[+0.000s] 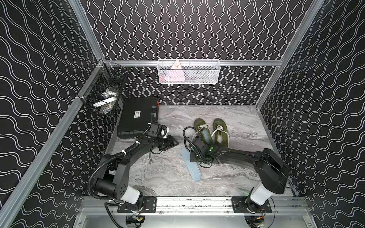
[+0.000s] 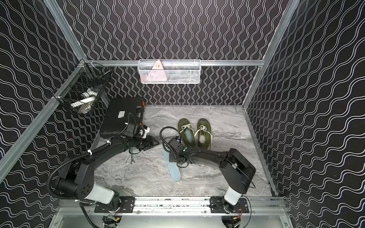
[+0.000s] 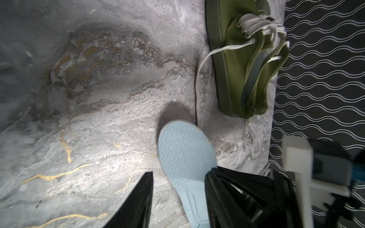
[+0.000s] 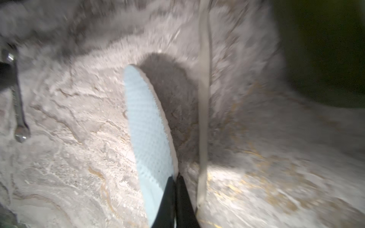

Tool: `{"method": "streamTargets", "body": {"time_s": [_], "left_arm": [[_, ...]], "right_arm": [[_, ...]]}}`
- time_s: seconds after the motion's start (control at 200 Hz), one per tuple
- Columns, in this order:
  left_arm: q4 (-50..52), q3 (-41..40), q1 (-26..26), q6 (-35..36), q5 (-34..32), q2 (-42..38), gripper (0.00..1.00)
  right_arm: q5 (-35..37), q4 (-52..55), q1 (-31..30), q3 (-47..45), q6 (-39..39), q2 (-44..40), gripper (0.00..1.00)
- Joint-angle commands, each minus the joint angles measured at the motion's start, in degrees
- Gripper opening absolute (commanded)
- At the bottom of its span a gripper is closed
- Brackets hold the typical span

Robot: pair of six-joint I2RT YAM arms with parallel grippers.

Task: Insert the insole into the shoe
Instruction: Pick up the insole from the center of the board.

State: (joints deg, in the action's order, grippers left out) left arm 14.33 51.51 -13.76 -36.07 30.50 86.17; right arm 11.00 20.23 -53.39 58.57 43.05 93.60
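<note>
So the right pincer (image 4: pixel 175 177) is clamped shut on the edge of the light blue insole (image 1: pixel 192 169). In the right wrist view the far part of the insole is tipped up, with a dark shadow beside it on the grey marble surface (image 1: pixel 237 167). The rest of it trails back toward the robot between the two arms, so it's outside the shoes, just in front of their heels. The green shoes sit side by side further back, toes pointing away. The left shoe (image 1: pixel 202 130) has a blue insert (image 1: pixel 206 136) showing inside, and the right shoe (image 1: pixel 220 131) looks paler inside. A loose lace (image 4: pixel 203 98) runs right beside the insole. The left pincer (image 1: pixel 174 142) hangs near the insole's far end with its jaws apart, and in its wrist view the insole's tip shows between the fingers (image 3: pixel 138 197). I can't tell if it touches. A wrench (image 1: pixel 150 158) lies by the left arm and a black case (image 1: pixel 136 116) sits in the far left corner. A white basket (image 1: pixel 188 72) and a black basket (image 1: pixel 102 92) hang on the walls.
</note>
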Motion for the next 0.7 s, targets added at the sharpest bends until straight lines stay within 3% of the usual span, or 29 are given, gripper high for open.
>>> {"method": "streamTargets", "body": {"time_s": [0.0,0.205,0.36,0.515,0.69], "left_arm": [[0.38,3.07,-2.78,-0.07,-2.54,0.64,0.47],[-9.52,3.45,-10.97,-7.29,-2.22,3.24,0.46],[-24.72,3.34,-17.35,-16.83,0.44,8.09,0.45],[-29.32,5.32,-21.71,-19.09,-3.25,12.12,0.46],[-43.69,5.95,-22.75,-26.22,1.26,17.39,0.45]], "right_arm": [[7.65,2.66,0.75,-1.68,0.84,-5.34,0.00],[9.35,6.81,8.21,-6.29,-2.43,-17.14,0.00],[6.75,6.55,16.98,-10.54,-6.73,-25.57,0.00],[2.24,8.57,23.79,-9.93,-10.41,-28.06,0.00],[-4.28,7.63,28.86,-9.86,-11.54,-29.09,0.00]]}}
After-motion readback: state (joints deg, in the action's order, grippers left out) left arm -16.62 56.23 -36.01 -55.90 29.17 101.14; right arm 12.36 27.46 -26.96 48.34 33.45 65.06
